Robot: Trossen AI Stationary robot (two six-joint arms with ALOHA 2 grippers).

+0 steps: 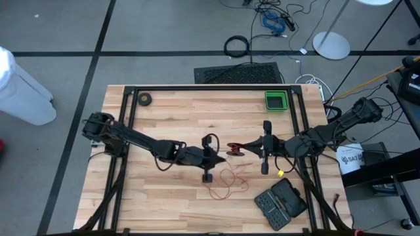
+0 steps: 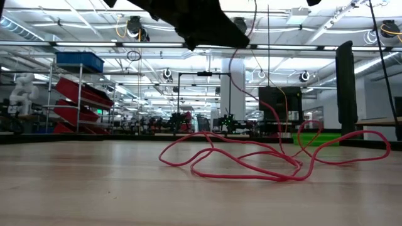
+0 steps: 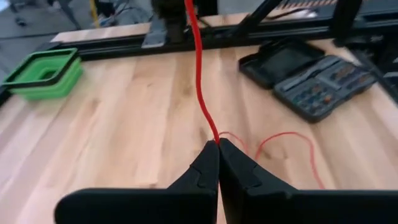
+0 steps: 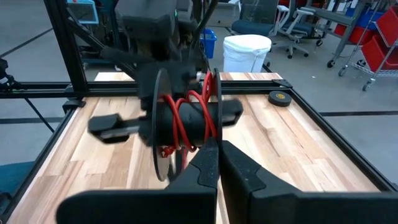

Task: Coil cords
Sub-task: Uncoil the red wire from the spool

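The thin red cord (image 2: 251, 160) lies in loose loops on the wooden table (image 1: 164, 203), and one strand rises from them to my left gripper (image 3: 217, 144), which is shut on it above mid-table. From there the strand (image 3: 199, 74) runs on to the black reel (image 4: 183, 118), which carries several red turns. My right gripper (image 4: 217, 149) is shut on the reel, just to the right of the left gripper (image 1: 220, 156) in the high view. My left gripper pinches a single strand of the cord (image 3: 215, 135) between its two fingertips, slanting down from the table's left. The strand runs nearly straight from the tips to the reel; behind them it hangs to the loops on the table. My right gripper holds the reel at the edge of its far flange, pinched between the two fingers, which come about level from the table's right. The reel is lifted clear of the table. The fingertips themselves hide the exact place of contact.
An open black tool case (image 1: 281, 203) lies at the near right, close to the loose loops. A green tray (image 1: 276, 100) sits at the far right and a small black roll (image 1: 144, 99) at the far left. Black frame rails run along the table's sides.
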